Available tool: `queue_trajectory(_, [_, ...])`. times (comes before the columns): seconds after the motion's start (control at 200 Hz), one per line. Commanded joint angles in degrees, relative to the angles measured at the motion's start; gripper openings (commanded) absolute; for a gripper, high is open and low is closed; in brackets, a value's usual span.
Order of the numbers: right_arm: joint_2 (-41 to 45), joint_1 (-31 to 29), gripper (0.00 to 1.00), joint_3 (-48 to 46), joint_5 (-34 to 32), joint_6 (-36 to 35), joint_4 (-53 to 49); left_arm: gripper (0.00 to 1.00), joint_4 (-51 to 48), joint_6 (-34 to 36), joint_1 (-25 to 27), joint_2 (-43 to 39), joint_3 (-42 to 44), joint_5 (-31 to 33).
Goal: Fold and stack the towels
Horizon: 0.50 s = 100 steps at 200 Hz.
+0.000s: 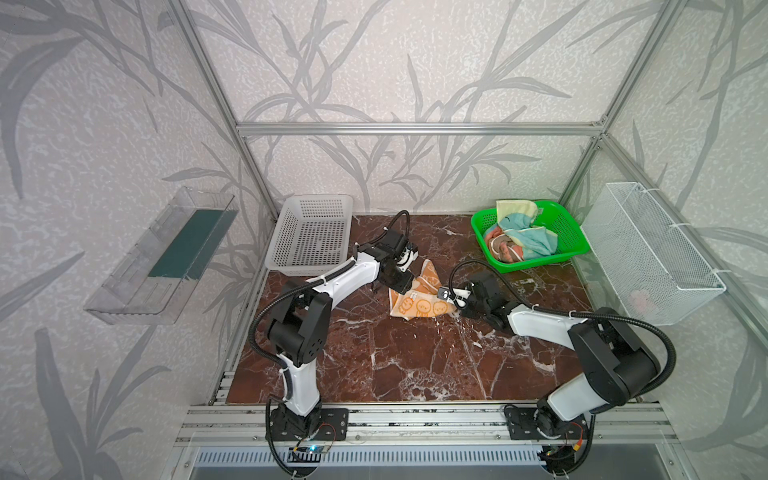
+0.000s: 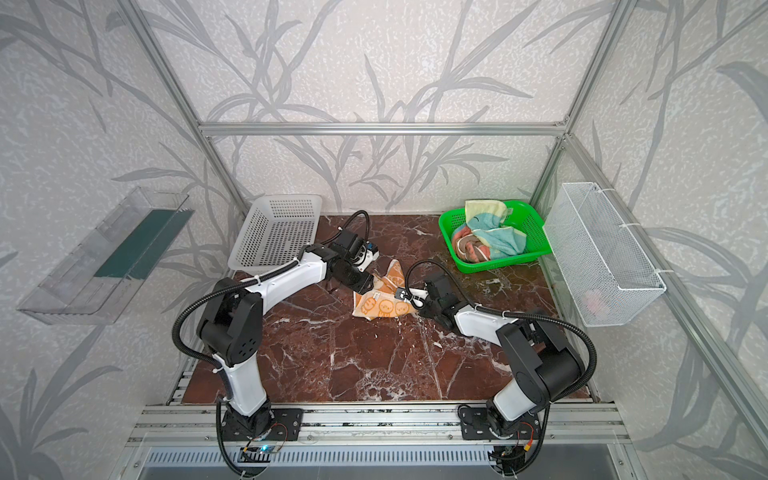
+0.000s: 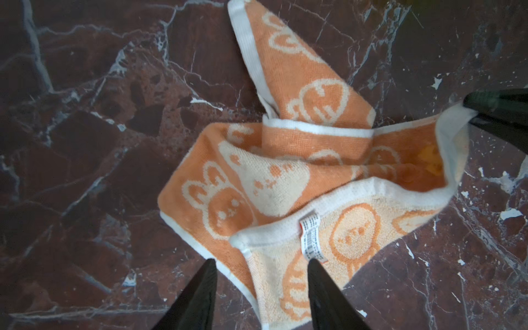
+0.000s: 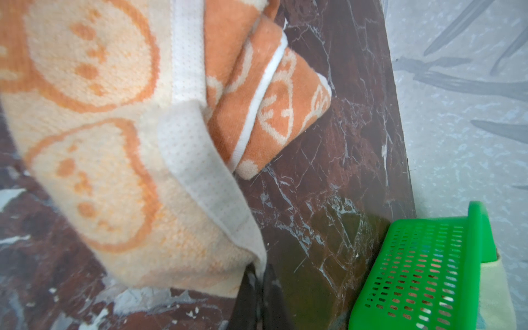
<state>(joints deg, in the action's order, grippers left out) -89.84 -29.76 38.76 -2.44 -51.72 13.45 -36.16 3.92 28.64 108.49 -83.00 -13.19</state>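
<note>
Over the orange towel [image 3: 285, 177], left gripper [image 3: 261, 261] gapes, seemingly empty; right gripper [image 4: 260, 270] clamps its corner.

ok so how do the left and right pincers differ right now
The left pincer stands open, gripping nothing; the right pincer is shut on a white-hemmed corner of the orange bunny towel. The left pincer points down over the towel's labelled end; the right pincer sits low at its side. Both are at the same towel on the marble table.
</note>
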Motion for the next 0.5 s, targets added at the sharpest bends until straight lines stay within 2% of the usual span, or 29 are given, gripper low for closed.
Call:
queue_trajectory(0.0, [1.7, -0.2, 0.00, 1.2, 2.1, 0.1, -0.9, 0.52, -8.1, 6.6, -2.2, 4.4, -4.6, -3.6])
queue_trajectory(0.25, [2.4, -0.3, 0.00, 0.3, 2.3, 1.6, -0.9, 0.53, -11.2, 9.3, -5.9, 9.1, -8.7, -14.7])
queue_trajectory(0.495, [3.7, -0.3, 0.00, -0.4, 3.2, 3.0, -0.7, 0.57, -10.3, 8.0, -6.4, 12.3, -10.2, -19.4])
